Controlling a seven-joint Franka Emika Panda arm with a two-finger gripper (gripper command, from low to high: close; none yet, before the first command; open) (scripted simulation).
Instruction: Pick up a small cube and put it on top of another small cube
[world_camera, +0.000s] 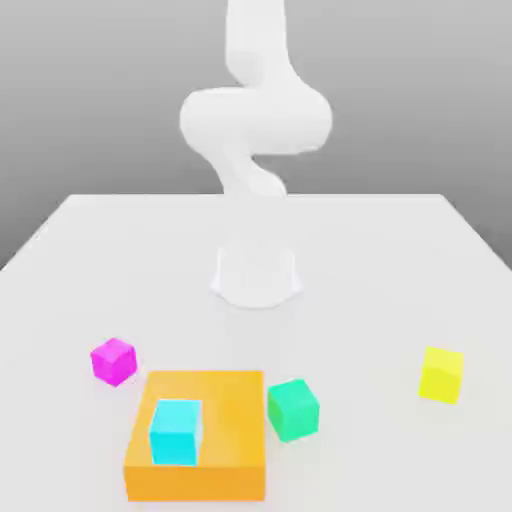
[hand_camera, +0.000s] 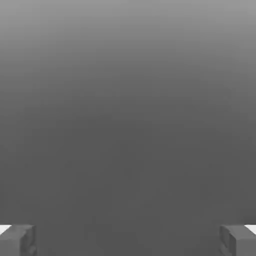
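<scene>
Gripper (hand_camera: 128, 240) in the hand view: two grey fingertips (hand_camera: 17, 240) set as far apart as they go, nothing between them, nothing held, plain grey beyond. White robot arm (world_camera: 255, 125) in the exterior view rises from a round white base (world_camera: 256, 276) on the white tabletop (world_camera: 400, 270).

Counts: four cubes, one of each colour, plus one flat orange square block (world_camera: 235, 400). Landmark is the orange block, which sits in front of the base at the near edge of the table.

- Small plain magenta-pink cube (world_camera: 113, 360): on the tabletop, just off the orange block's far corner toward the exterior view's left, not touching it. Sits flat, turned so a vertical edge faces the camera; all sides equal, so no long axis.
- Cyan cube (world_camera: 175, 432): standing on top of the orange block, toward its exterior-view left half, upright.
- Green cube (world_camera: 293, 409): on the table just beside the orange block's exterior-view right side, slightly rotated; cannot tell if it touches.
- Yellow cube (world_camera: 441, 375): on the table, well apart from the orange block toward the exterior view's right.
</scene>
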